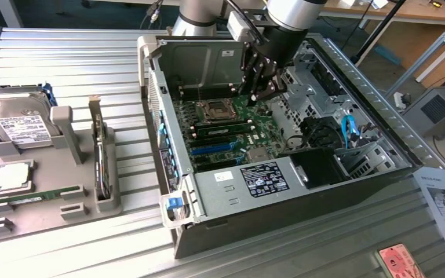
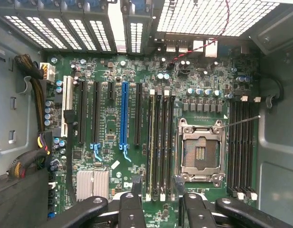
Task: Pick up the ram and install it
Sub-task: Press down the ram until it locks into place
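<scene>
Pincer (image 1: 259, 91) half open and empty inside the computer case (image 1: 230, 180), above the memory slots (image 2: 161, 137), ram (image 1: 37, 196) lying in grey holder (image 1: 44, 219) on table (image 1: 76, 63), exterior view's left, chips indistinct, arm (image 1: 292, 14) cropped

The ram (image 1: 33, 196) is a long, thin green stick with dark chips; it lies lengthwise in a groove of the gray tray (image 1: 53, 217), at the exterior view's left; a second ram (image 1: 224, 130) seems to stand on edge in a motherboard (image 2: 108, 114) slot.
</scene>
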Controlling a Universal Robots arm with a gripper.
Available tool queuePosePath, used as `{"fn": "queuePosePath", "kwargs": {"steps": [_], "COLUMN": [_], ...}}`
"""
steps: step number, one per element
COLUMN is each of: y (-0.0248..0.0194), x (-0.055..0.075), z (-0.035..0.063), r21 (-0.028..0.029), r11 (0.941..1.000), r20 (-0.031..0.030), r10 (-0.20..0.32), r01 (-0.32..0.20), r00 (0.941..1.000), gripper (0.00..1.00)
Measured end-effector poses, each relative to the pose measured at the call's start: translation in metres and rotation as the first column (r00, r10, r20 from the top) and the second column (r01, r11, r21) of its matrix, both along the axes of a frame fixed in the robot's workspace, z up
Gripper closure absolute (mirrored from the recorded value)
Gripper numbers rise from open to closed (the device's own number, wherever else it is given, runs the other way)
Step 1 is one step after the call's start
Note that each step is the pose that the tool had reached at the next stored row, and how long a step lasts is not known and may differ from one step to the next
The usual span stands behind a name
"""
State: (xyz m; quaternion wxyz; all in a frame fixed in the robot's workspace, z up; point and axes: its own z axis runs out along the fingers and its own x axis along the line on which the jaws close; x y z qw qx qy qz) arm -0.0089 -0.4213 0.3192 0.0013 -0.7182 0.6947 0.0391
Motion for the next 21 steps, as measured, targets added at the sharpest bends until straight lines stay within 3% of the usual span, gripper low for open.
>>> {"fn": "queuePosePath", "kwargs": {"steps": [11, 13, 14, 16, 21], "y": [0.0, 0.0, 0.0, 0.0, 0.0], "x": [0.0, 0.0, 0.0, 0.0, 0.0], "z": [0.0, 0.0, 0.0, 0.0, 0.0], "r21": [0.0, 0.0001, 0.0, 0.0, 0.0], "r11": [1.0, 1.0, 1.0, 1.0, 1.0], "r20": [0.0, 0.0, 0.0, 0.0, 0.0], "r10": [0.0, 0.0, 0.0, 0.0, 0.0], "r01": [0.0, 0.0, 0.0, 0.0, 0.0], "r00": [1.0, 1.0, 1.0, 1.0, 1.0], "gripper": [0.64, 0.77, 0.77, 0.89, 0.89]}}
